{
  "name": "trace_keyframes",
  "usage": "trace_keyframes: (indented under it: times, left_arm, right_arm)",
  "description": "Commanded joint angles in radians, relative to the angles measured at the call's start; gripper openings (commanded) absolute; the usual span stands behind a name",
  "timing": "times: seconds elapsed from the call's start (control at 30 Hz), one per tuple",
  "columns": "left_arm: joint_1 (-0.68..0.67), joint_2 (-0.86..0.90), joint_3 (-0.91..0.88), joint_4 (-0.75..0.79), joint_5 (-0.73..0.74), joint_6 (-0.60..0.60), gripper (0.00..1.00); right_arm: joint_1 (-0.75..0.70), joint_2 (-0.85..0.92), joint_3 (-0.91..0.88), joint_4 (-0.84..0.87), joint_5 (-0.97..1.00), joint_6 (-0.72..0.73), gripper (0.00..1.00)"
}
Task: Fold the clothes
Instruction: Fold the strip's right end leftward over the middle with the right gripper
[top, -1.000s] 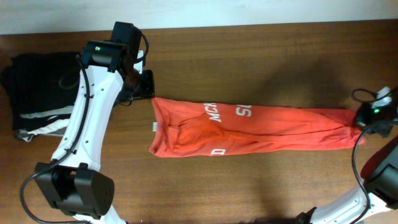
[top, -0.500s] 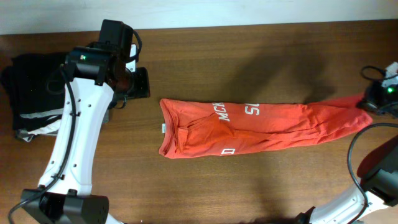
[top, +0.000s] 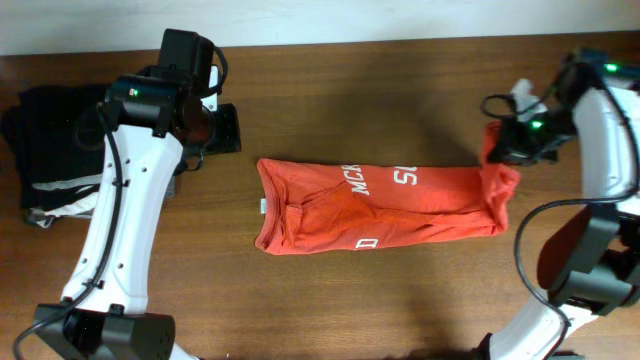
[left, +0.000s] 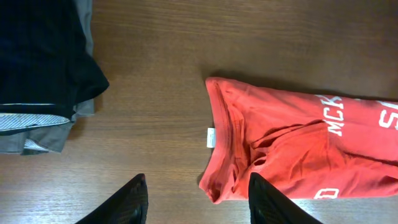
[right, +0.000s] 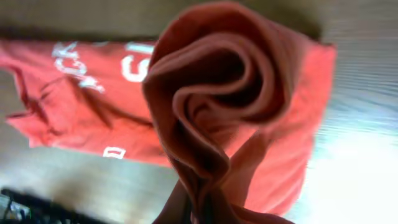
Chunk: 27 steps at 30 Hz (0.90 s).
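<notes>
**A:** What has been altered in the last second?

**B:** The orange-red T-shirt had been drawn out long towards the right edge of the worktop. Its right end has now been lifted and carried back to the left, so that far less of it lies stretched out. The collar end has been shifted slightly to the right, away from the left tool.

**A:** And what is meant by that for the folding?

**B:** A crosswise fold is judged to have been started, but it has not been laid down. The raised end is held above the flat part and is bunched, not smoothed.

**A:** How is each tool set?

**B:** The right tool is clamped on the gathered end of the cloth (a thick roll of fabric fills its wrist view). The left tool's fingers are parted; nothing is held or touched by them, and bare wood is seen beneath, between the collar and the folded dark garments.
</notes>
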Motion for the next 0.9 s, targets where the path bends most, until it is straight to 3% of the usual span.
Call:
trace_keyframes:
  times: [0.0,0.43,0.87]
  left_arm:
    - [0.007,-0.013,-0.002,0.004,-0.035,-0.013,0.52]
    - [0.007,-0.013,-0.002,0.009,-0.034,-0.013,0.52]
    - [0.007,-0.013,-0.002,0.003,-0.034,-0.013,0.52]
  right_arm:
    - [0.063,-0.040,0.023,-0.014,-0.023,-0.013,0.04]
    - [0.344,-0.034,-0.030,0.010,-0.011,0.006,0.04]
    - [0.471,-0.034,-0.345,0.348,-0.003,0.208,0.04]
